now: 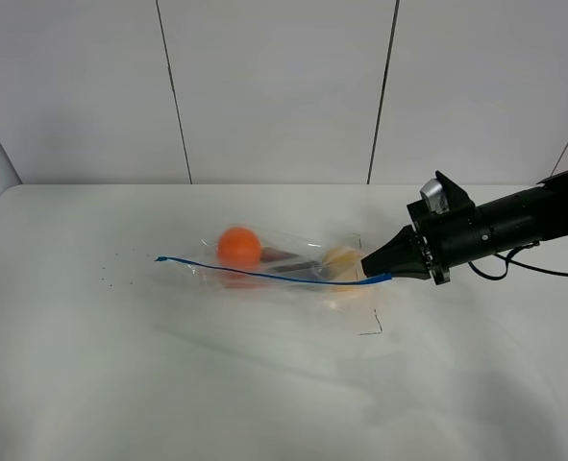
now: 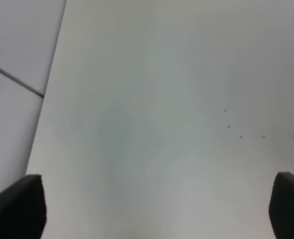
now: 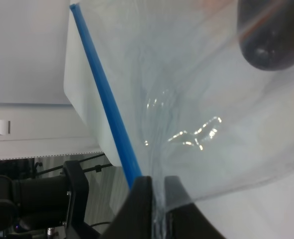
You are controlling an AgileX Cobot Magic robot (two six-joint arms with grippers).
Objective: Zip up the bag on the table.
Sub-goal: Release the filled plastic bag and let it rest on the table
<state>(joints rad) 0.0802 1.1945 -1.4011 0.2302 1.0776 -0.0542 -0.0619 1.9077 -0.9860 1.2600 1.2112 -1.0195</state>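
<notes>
The clear bag (image 1: 284,264) lies on the white table (image 1: 264,384) with an orange (image 1: 237,247), a dark eggplant (image 1: 293,261) and a pale pear (image 1: 341,259) inside. Its blue zip strip (image 1: 264,277) runs along the near edge. My right gripper (image 1: 375,266) is shut on the bag at the strip's right end. In the right wrist view its tips (image 3: 156,199) pinch the plastic beside the blue strip (image 3: 109,109), with the eggplant (image 3: 266,45) ahead. My left gripper (image 2: 154,206) is open over bare table (image 2: 137,124), out of the high view.
Small dark specks (image 1: 111,274) dot the table left of the bag. Thin black corner marks (image 1: 372,327) sit near its right end. A cable (image 1: 543,271) trails behind the right arm. Dark equipment (image 3: 37,199) stands beyond the table's edge.
</notes>
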